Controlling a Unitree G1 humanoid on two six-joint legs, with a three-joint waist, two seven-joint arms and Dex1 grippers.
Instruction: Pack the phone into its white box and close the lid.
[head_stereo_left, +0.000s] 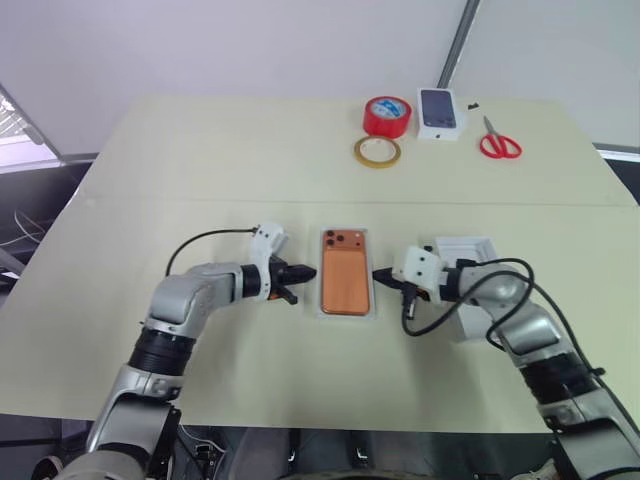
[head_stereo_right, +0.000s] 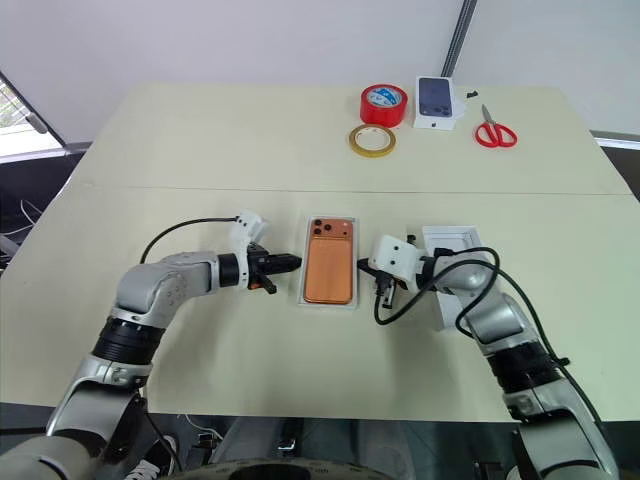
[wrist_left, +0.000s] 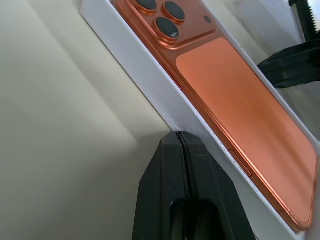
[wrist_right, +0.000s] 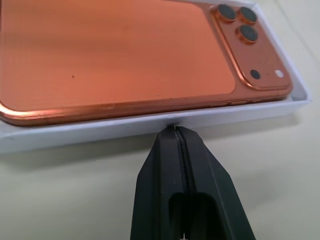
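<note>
the phone (head_stereo_left: 345, 277) lies back-up inside the white box (head_stereo_left: 322, 300) mid-table, with the left gripper (head_stereo_left: 308, 272) and right gripper (head_stereo_left: 379, 276) flanking the box, each with jaws clenched on nothing and tips pressed against the box's long outer walls, so packing looks done and the box is probably being squared up. next move likely calls for fetching the lid (head_stereo_left: 466, 247), which sits just beyond the box's right side behind the right arm, and lowering it square over the rim. no writing is readable; far past the box, the small box (head_stereo_left: 439, 110) carries a dark phone picture.
</note>
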